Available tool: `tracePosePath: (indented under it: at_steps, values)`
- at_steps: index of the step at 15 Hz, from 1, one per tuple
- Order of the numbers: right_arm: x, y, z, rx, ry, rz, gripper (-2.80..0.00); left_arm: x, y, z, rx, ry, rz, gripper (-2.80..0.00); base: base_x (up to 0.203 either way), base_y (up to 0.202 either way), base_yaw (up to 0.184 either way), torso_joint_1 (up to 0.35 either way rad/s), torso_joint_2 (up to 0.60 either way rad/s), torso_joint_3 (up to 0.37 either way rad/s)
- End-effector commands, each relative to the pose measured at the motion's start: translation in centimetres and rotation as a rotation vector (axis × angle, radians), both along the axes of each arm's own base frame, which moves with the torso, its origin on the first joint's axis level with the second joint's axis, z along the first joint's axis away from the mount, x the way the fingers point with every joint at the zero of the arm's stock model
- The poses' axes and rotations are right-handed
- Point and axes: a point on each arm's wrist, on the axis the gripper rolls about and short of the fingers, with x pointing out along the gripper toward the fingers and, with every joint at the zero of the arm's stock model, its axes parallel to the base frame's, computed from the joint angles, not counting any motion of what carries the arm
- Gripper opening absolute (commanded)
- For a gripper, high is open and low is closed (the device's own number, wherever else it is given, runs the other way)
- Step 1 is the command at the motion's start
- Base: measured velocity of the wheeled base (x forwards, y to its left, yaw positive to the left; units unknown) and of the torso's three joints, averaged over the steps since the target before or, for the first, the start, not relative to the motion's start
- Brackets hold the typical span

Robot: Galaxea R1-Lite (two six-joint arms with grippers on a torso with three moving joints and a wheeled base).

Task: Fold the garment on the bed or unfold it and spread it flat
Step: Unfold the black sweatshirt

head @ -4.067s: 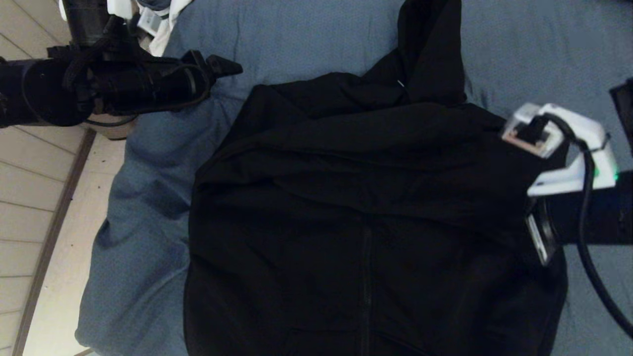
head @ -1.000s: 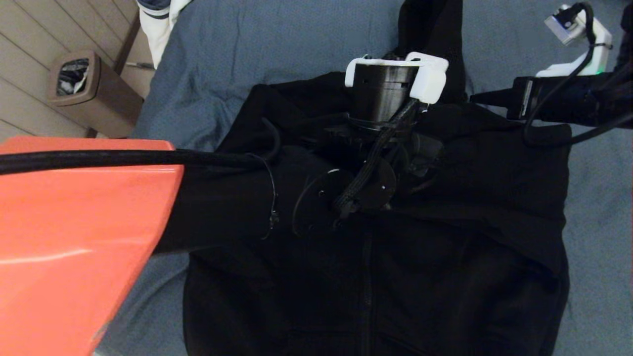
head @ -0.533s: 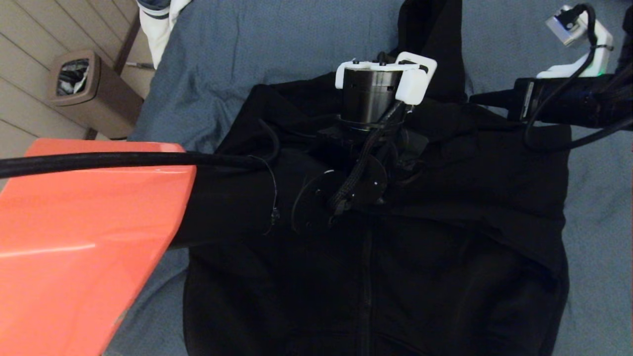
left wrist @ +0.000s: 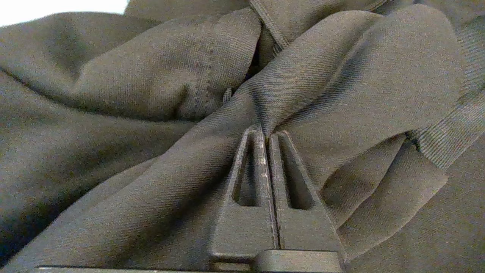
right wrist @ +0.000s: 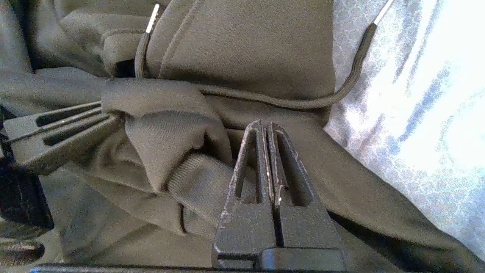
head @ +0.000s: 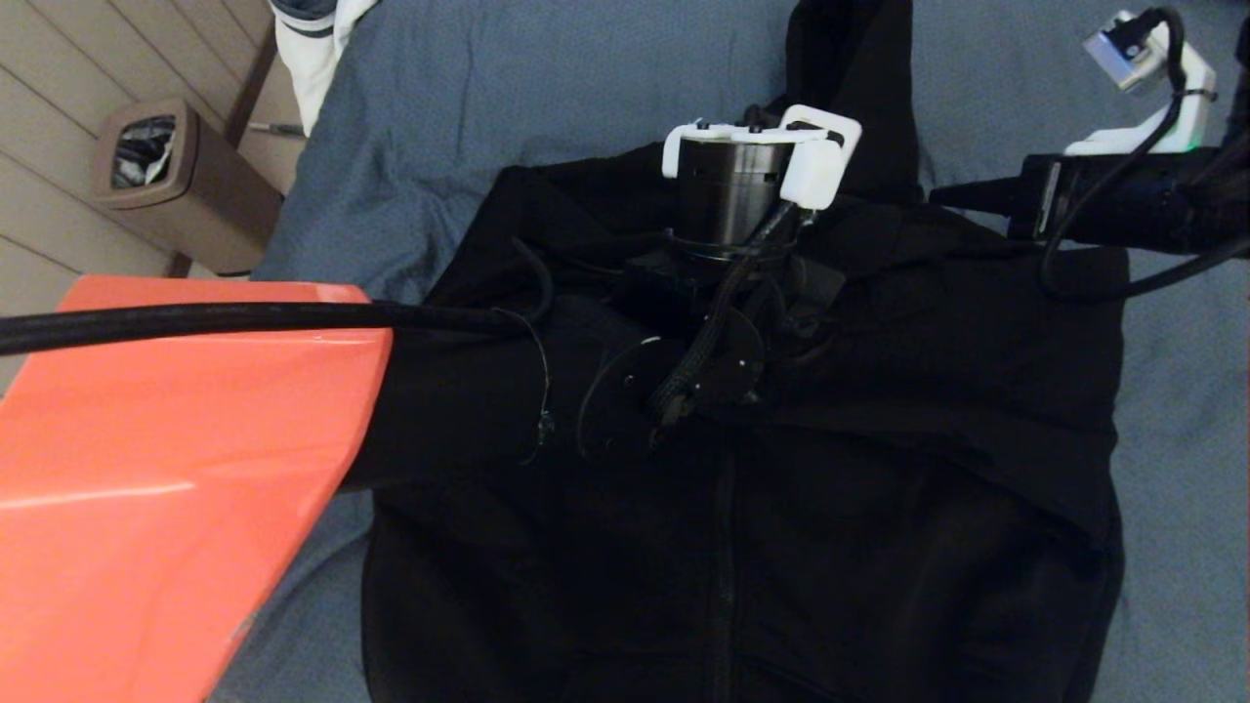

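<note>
Where left tool [left wrist: 265, 132] pinches, garment [left wrist: 151, 94] bunched around tips

Matt cloth, matt black plastic, one glossy orange shell

The hoodie [head: 879, 508] is matt black woven cloth with a fine twill grain, ribbed at its cuff [right wrist: 197, 178]; its cord [right wrist: 352, 72] is braided with a shiny metal tip. The bed [head: 508, 88] sheet is soft, matt blue-grey fabric. The left gripper [left wrist: 265, 132] and right gripper [right wrist: 265, 125] are matt black plastic, scuffed along the edges. An arm cover [head: 166, 488] is smooth, glossy orange. The bin [head: 186, 186] looks matt brown.
</note>
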Motion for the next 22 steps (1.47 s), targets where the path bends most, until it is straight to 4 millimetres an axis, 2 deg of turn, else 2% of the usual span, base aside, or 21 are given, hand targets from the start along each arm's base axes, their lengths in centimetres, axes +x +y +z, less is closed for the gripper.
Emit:
tracePosePath:
  at_steps: [1, 3, 5, 8, 12, 16, 19, 22]
  values:
    - [-0.1, 0.0, 0.0, 0.0, -0.002, 0.003, -2.8, -0.2, 0.3, 0.7, -0.012, -0.009, 0.015, -2.8, 0.0, 0.0, 0.0, 0.0, 0.0, 0.0]
    - [-0.1, 0.0, 0.1, 0.0, -0.003, 0.003, -2.8, -0.5, 0.9, 1.7, -0.031, -0.021, 0.018, -2.8, 0.0, 0.0, 0.0, 0.0, 0.0, 0.0]
    - [-0.1, 0.0, 0.1, -0.001, -0.005, 0.003, -2.8, -0.6, 2.4, 3.6, -0.067, -0.044, 0.036, -2.8, 0.0, 0.0, 0.0, 0.0, 0.0, 0.0]
    - [-0.4, 0.0, 0.3, 0.0, -0.012, 0.002, -2.8, -0.5, 5.8, 7.0, -0.126, -0.084, 0.098, -2.8, 0.0, 0.0, 0.0, 0.0, 0.0, 0.0]
    - [-0.5, 0.0, 0.4, 0.0, -0.014, 0.001, -2.8, 0.4, 10.6, 10.1, -0.175, -0.126, 0.204, -2.8, 0.0, 0.0, 0.0, 0.0, 0.0, 0.0]
    - [-0.7, 0.0, 0.5, 0.0, -0.018, 0.001, -2.8, 1.0, 17.9, 13.1, -0.208, -0.175, 0.358, -2.8, 0.0, 0.0, 0.0, 0.0, 0.0, 0.0]
    - [-0.6, 0.0, 0.4, 0.0, -0.014, 0.004, -2.8, 1.4, 25.6, 14.1, -0.203, -0.21, 0.528, -2.8, 0.0, 0.0, 0.0, 0.0, 0.0, 0.0]
    - [-0.6, 0.1, 0.3, 0.0, -0.011, 0.013, -2.8, 1.3, 33.1, 13.9, -0.195, -0.228, 0.683, -2.8, 0.0, 0.0, 0.0, 0.0, 0.0, 0.0]
